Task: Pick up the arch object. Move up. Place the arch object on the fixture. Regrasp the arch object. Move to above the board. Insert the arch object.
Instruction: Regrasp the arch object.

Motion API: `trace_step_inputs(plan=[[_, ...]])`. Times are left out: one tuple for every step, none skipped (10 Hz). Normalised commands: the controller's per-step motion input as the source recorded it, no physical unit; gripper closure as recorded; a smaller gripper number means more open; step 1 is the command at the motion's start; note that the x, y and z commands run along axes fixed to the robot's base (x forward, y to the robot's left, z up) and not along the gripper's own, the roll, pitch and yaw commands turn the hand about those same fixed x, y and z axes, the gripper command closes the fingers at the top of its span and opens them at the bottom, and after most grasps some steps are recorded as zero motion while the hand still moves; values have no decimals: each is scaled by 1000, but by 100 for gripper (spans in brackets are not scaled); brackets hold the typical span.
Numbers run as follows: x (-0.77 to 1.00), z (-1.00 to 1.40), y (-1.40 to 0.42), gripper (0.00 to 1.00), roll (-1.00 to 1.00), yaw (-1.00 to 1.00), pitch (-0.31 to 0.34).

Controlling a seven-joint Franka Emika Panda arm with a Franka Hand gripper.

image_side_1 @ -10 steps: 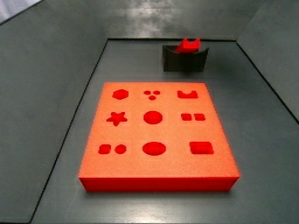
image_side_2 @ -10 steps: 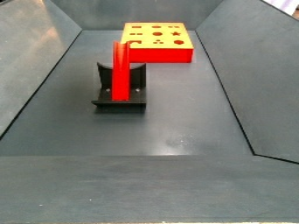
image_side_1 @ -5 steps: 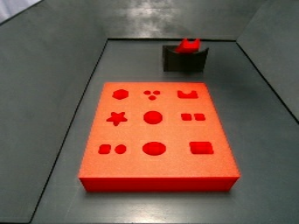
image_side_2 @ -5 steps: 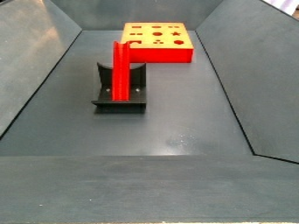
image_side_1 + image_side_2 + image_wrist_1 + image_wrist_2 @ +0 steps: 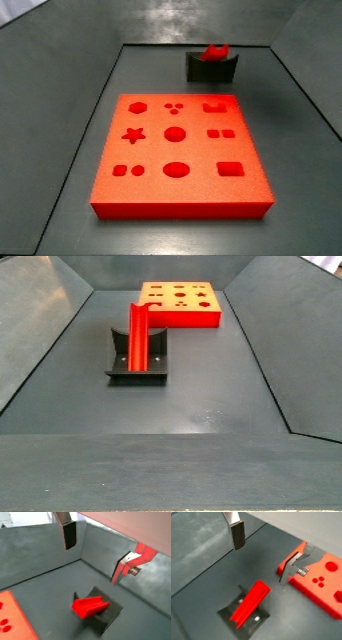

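The arch object, a long red bar, rests in the fixture, a small dark block, and leans up out of it. Both wrist views show it from above on the fixture. In a side view only its red end shows above the fixture. The board, a flat orange-red slab with shaped holes, lies on the floor; it also shows in a side view. My gripper is open and empty, high above the arch object. It is out of both side views.
Grey sloping walls enclose the dark floor on all sides. The board's corner shows in a wrist view beside one finger.
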Motion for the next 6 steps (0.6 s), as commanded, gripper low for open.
trace_step_inputs(plan=[[35,-5,-26,0,1000,24,20],[45,-2,-28,0,1000,26,31],[58,2,-30,0,1000,31,51],[69,-2,-31,0,1000,34,61],[89,-5,-39,0,1000,48,101],[97,-5,-42,0,1000,56,121]])
